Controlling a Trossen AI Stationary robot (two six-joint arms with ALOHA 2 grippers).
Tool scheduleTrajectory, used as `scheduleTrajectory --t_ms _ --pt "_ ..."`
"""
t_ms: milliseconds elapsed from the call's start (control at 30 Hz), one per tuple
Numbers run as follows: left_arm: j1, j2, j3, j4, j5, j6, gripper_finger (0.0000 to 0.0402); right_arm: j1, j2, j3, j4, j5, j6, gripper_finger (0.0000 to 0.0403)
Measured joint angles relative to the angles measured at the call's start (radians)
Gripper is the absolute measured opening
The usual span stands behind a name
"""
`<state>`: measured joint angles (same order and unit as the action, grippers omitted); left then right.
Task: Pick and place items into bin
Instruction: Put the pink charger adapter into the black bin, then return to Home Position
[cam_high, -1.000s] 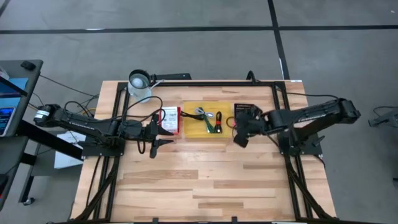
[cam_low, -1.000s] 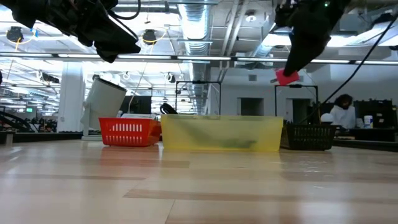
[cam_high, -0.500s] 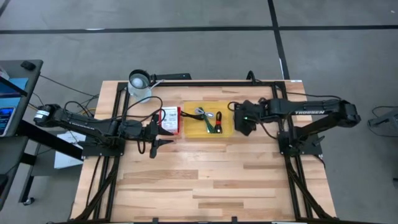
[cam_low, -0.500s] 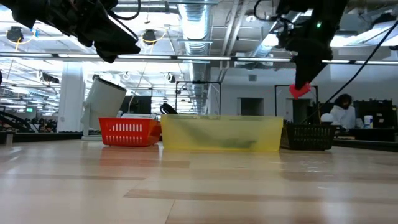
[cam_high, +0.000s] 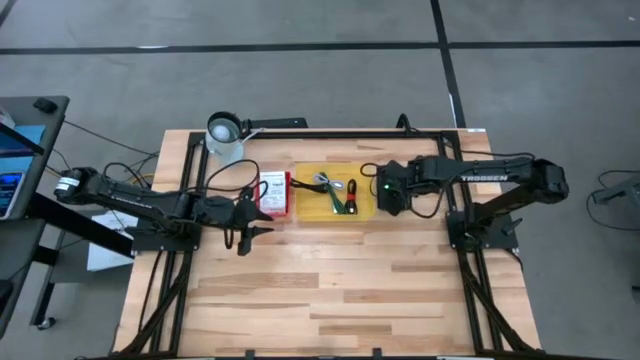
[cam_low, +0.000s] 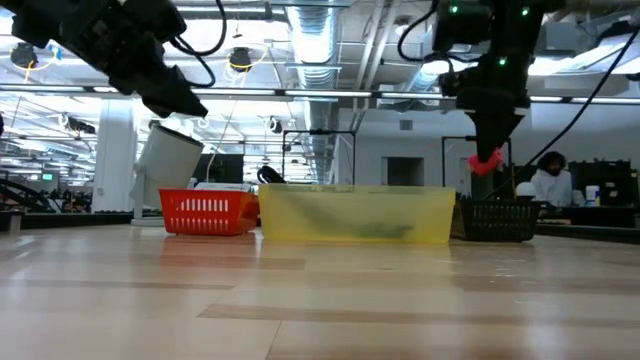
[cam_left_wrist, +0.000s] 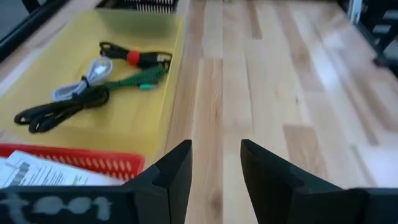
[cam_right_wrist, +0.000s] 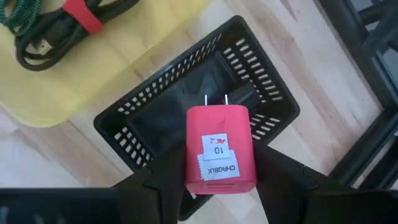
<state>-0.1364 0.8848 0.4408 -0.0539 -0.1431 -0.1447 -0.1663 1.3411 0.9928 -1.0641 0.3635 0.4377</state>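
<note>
R claw (cam_right_wrist: 217, 180) clamped on red charger (cam_right_wrist: 218, 148) above black basket (cam_right_wrist: 155, 118); L claw (cam_left_wrist: 214, 165) apart

We look down on a light wooden table (cam_high: 330, 290) of butcher-block planks, standing on a grey concrete floor (cam_high: 300, 80) crossed by dark lines. At the far left a dark desk edge (cam_high: 35, 105) carries a screen glowing blue (cam_high: 12, 165). From table height we see a large industrial hall behind: an open ceiling with silvery ducts (cam_low: 310, 30), pipes and long strip lights (cam_low: 300, 92), a white column (cam_low: 113, 150) at the left, pale walls with dark doorways (cam_low: 405, 172) further back. At the far right a person (cam_low: 550, 180) sits at a workstation.
</note>
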Motion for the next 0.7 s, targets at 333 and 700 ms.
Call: scheduleTrajectory --t_ms 333,700 --pt "0.000 0.000 0.000 -0.095 -0.001 0.038 0.0126 -0.006 0.088 0.000 -0.001 0.002 -0.044 0.0156" --pt "0.000 0.000 0.000 -0.048 -0.002 0.077 0.0126 -0.002 0.085 0.000 -0.005 0.004 0.016 0.0202"
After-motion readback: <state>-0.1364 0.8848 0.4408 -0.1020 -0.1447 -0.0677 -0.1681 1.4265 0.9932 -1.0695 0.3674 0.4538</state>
